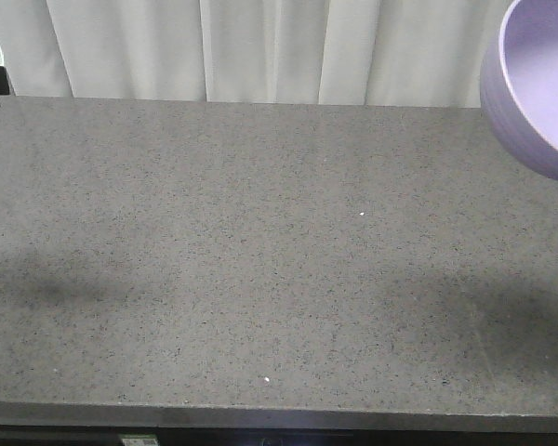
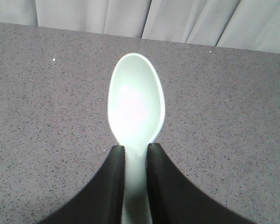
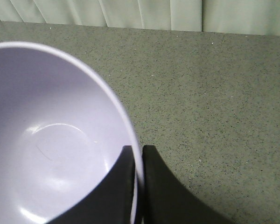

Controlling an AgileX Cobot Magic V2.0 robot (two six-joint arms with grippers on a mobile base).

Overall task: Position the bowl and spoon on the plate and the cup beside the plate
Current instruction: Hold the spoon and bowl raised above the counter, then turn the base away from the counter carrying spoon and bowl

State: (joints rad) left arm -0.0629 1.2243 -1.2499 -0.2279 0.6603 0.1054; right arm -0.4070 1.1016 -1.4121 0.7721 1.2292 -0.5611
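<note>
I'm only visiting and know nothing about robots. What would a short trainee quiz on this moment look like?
1. True or false: the left gripper is shut on the handle of the spoon, with the scoop pointing away from it.
2. What does the right gripper pinch? A) the side of a cup B) the rim of the bowl C) the edge of a plate
3. Fill in: behind the speckled grey table hangs a pale ___.
Key: 1 true; 2 B; 3 curtain.
</note>
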